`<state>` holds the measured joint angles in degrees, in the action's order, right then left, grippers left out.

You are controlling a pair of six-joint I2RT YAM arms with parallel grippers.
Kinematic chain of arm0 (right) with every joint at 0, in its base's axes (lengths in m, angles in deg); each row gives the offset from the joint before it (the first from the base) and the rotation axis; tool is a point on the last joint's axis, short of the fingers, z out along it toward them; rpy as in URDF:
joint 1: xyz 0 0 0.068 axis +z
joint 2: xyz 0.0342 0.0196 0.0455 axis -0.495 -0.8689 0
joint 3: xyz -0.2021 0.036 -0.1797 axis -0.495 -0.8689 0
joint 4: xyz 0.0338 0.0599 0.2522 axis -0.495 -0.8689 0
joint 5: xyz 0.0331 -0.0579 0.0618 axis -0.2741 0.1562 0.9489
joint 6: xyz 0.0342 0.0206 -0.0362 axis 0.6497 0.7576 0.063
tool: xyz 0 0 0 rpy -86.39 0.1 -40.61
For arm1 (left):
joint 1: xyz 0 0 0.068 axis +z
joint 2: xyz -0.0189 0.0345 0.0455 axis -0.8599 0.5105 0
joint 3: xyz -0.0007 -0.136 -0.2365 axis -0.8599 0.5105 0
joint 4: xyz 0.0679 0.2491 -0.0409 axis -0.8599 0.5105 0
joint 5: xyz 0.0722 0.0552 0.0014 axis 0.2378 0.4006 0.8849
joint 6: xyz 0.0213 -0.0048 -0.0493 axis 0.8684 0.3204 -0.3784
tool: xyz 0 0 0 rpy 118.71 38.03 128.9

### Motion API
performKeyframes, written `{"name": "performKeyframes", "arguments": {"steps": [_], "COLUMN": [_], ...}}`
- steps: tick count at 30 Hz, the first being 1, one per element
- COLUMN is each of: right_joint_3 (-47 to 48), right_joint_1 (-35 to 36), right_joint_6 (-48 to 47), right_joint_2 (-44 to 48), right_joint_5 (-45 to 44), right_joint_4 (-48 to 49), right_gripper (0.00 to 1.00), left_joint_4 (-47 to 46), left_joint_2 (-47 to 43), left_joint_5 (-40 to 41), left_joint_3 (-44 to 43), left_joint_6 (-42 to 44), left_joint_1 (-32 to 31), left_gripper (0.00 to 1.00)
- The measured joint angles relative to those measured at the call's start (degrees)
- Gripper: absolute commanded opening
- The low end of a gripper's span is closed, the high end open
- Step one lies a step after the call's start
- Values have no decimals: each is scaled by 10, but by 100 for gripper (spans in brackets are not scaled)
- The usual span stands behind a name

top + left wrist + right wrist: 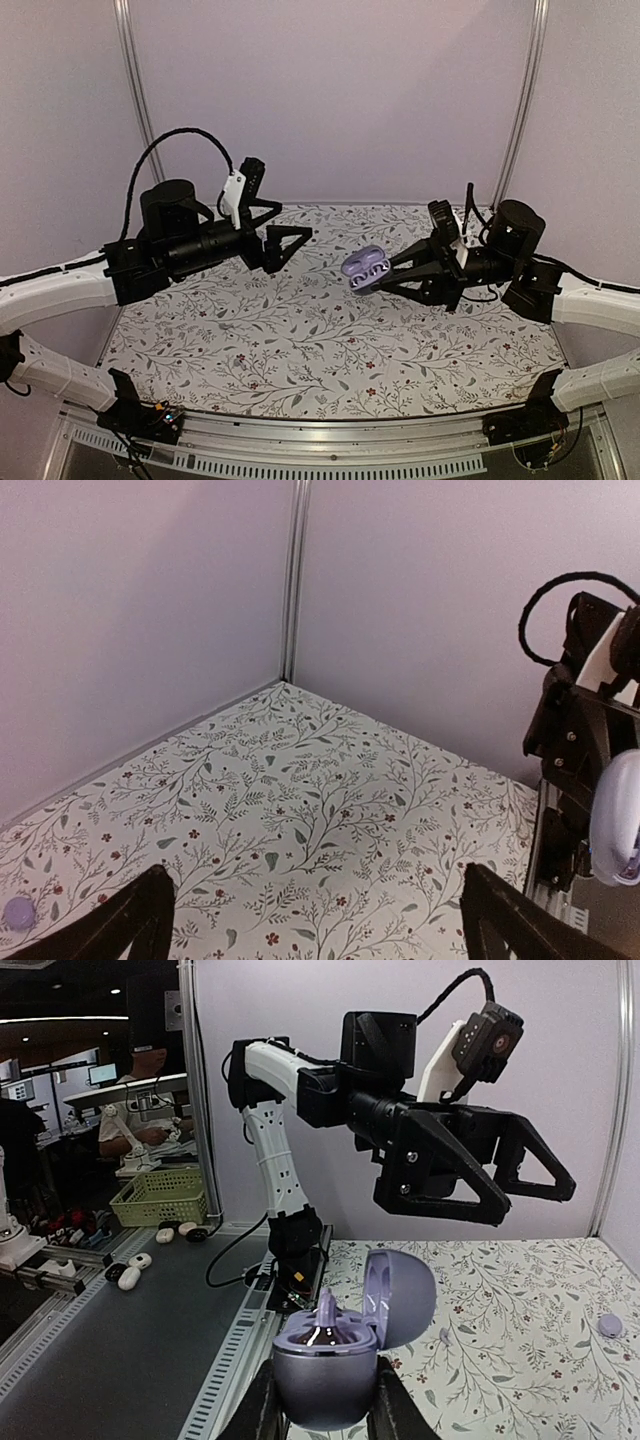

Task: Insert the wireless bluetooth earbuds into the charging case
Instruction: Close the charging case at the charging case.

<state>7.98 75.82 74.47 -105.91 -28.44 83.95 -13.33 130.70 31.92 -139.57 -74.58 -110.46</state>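
Observation:
My right gripper (pixel 383 275) is shut on the lavender charging case (pixel 365 268) and holds it above the middle of the cloth. In the right wrist view the case (pixel 325 1375) sits between my fingers (pixel 262 1410) with its lid (pixel 402 1295) swung open. Two earbuds stand in the case's base. A small round lavender thing lies on the cloth far behind; it also shows in the left wrist view (pixel 18 912), at the lower left. My left gripper (pixel 290 250) is open and empty, raised left of the case, its fingers (pixel 140 920) wide apart.
The flowered cloth (pixel 300 330) covers the table, with grey walls (pixel 340 90) at the back and sides. A metal rail (pixel 300 440) runs along the near edge. Beyond the table's near edge stands a green basket (pixel 160 1195) with small items on a dark bench.

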Motion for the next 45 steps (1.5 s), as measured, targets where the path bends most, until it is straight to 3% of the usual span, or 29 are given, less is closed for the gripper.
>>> {"name": "performKeyframes", "arguments": {"steps": [8,19,45], "right_joint_3": [18,22,22], "right_joint_1": [0,0,-20], "right_joint_6": [20,33,76], "right_joint_2": [-46,-59,-58], "right_joint_5": [53,62,63], "right_joint_4": [-32,-42,-38], "right_gripper": [0,0,0], "left_joint_4": [1,1,10], "left_joint_2": [51,78,89], "left_joint_5": [-31,-30,8], "left_joint_3": [-23,-54,-68], "left_joint_6": [17,43,65], "left_joint_1": [-37,-88,-122], "left_gripper": [100,100,100]}}
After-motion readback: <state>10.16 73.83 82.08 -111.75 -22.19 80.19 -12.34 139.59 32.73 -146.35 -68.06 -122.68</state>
